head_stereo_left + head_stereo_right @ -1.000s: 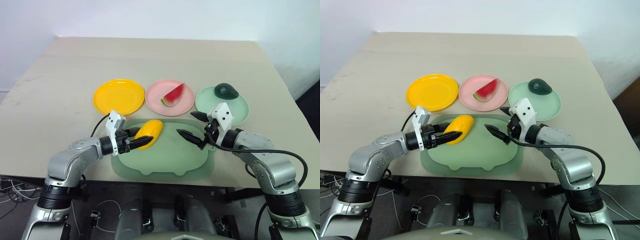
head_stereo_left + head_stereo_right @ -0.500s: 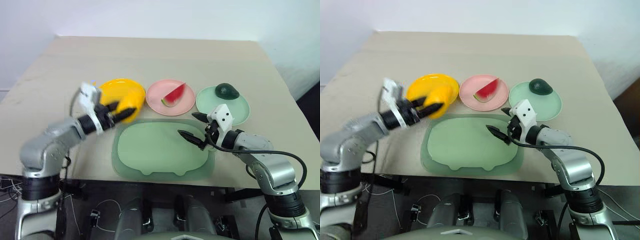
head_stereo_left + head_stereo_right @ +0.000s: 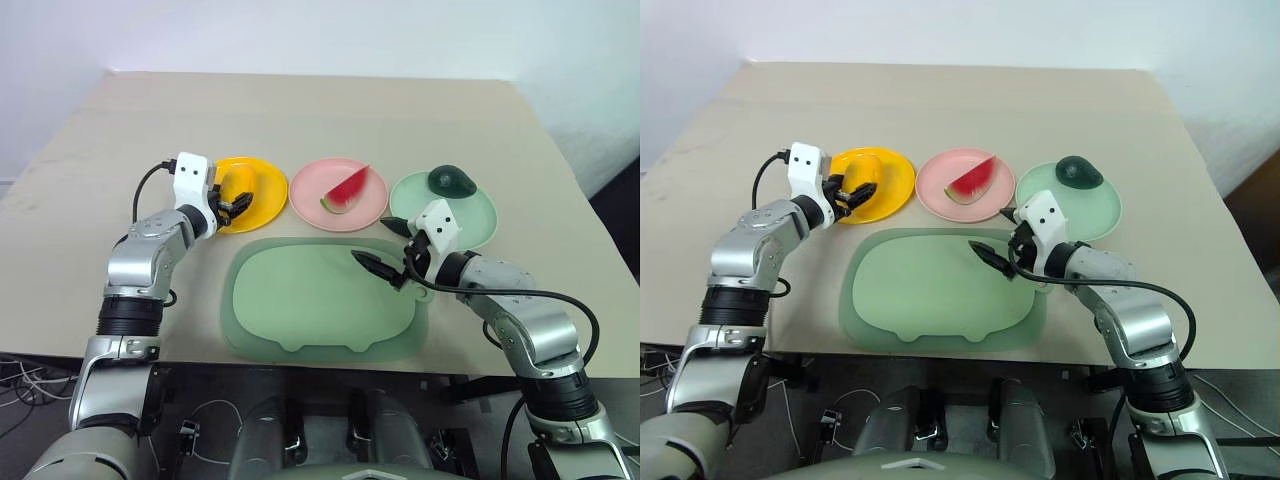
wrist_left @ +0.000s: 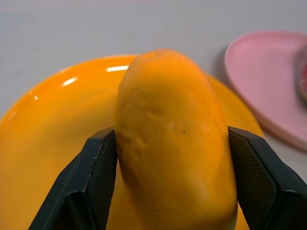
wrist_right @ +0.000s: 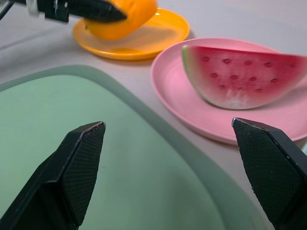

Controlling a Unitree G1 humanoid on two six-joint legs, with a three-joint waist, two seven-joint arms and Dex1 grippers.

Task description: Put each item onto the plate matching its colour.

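Observation:
The yellow mango (image 4: 172, 139) sits between the fingers of my left gripper (image 3: 232, 204), which is shut on it just over the yellow plate (image 3: 262, 186). A shadow lies on the plate under the mango (image 5: 122, 17). The red watermelon wedge (image 3: 343, 189) lies on the pink plate (image 3: 365, 208). The dark green avocado (image 3: 451, 180) rests at the far side of the mint green plate (image 3: 470, 225). My right gripper (image 3: 375, 242) stands open with nothing in it, above the far right corner of the board and near the pink plate.
A large pale green rounded board (image 3: 310, 300) lies bare at the table's front, in front of the three plates. The beige table (image 3: 320, 110) stretches wide behind the plates. A black cable trails from each wrist.
My left gripper has carried the mango off the green board, back and to the left, over the yellow plate. The right arm has stayed still.

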